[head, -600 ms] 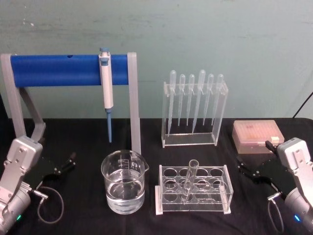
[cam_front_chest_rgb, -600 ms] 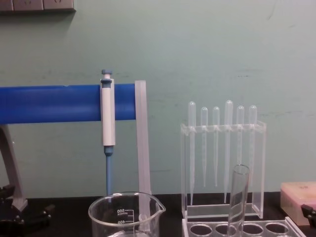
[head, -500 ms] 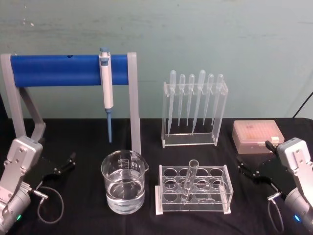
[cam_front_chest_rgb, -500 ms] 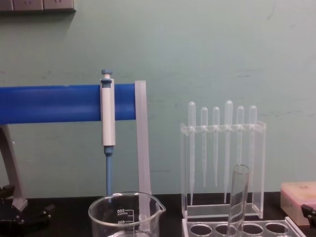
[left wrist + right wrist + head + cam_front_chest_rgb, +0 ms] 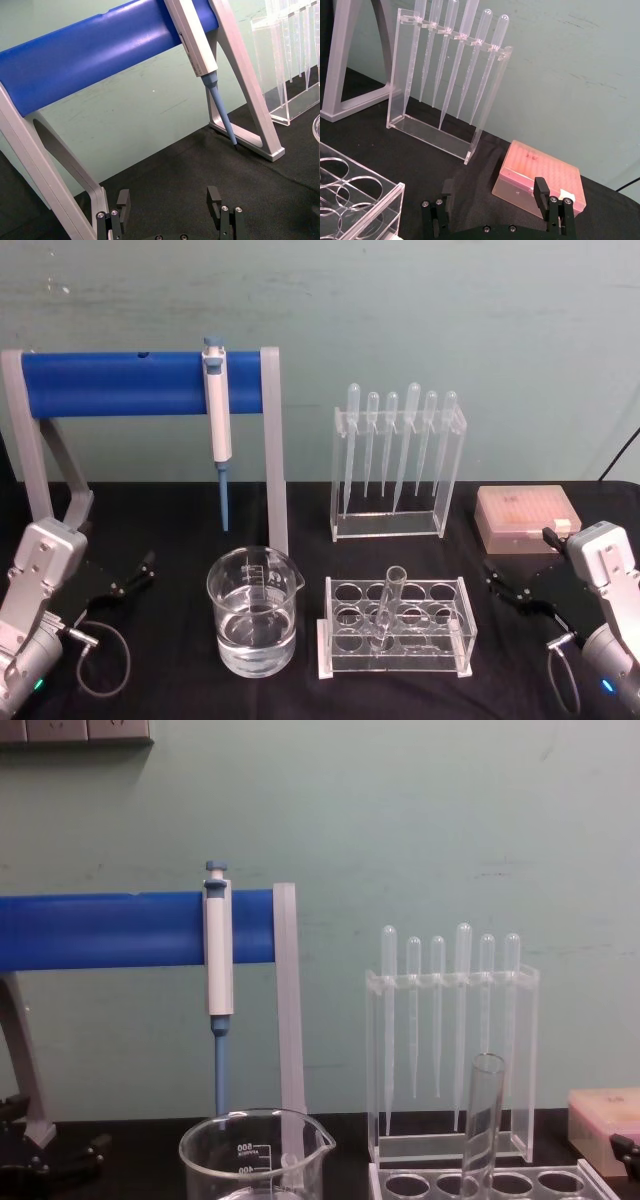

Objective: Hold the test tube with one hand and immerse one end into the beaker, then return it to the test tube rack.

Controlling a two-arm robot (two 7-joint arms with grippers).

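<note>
In the head view, the test tube (image 5: 388,602) stands leaning in a middle hole of the clear test tube rack (image 5: 455,642), open rim up so you can take it from above. The beaker (image 5: 254,612), partly filled with clear liquid, sits just left of the rack, which makes for a short carry. The left gripper (image 5: 132,575) rests low at the table's left and the right gripper (image 5: 503,582) low at its right. Both are well apart from the glassware. The right one is nearer the tube, so it is probably your better choice.

In the left wrist view, the left gripper's (image 5: 168,200) jaws are spread wide with nothing between them. They face the blue stand (image 5: 90,55) where a micropipette (image 5: 197,45) hangs.

In the right wrist view, the right gripper (image 5: 494,189) is likewise wide open and holds nothing. The pink tip box (image 5: 537,172) lies just ahead of it, and a corner of the rack (image 5: 365,192) shows to one side.

In the chest view, the tube (image 5: 483,1120) rises well above the rack's top plate (image 5: 500,1182). That leaves plenty of bare glass to grip, with the beaker's spout (image 5: 325,1138) close by. The transfer pipettes (image 5: 450,1010) hang behind it, so plan a straight upward lift.
</note>
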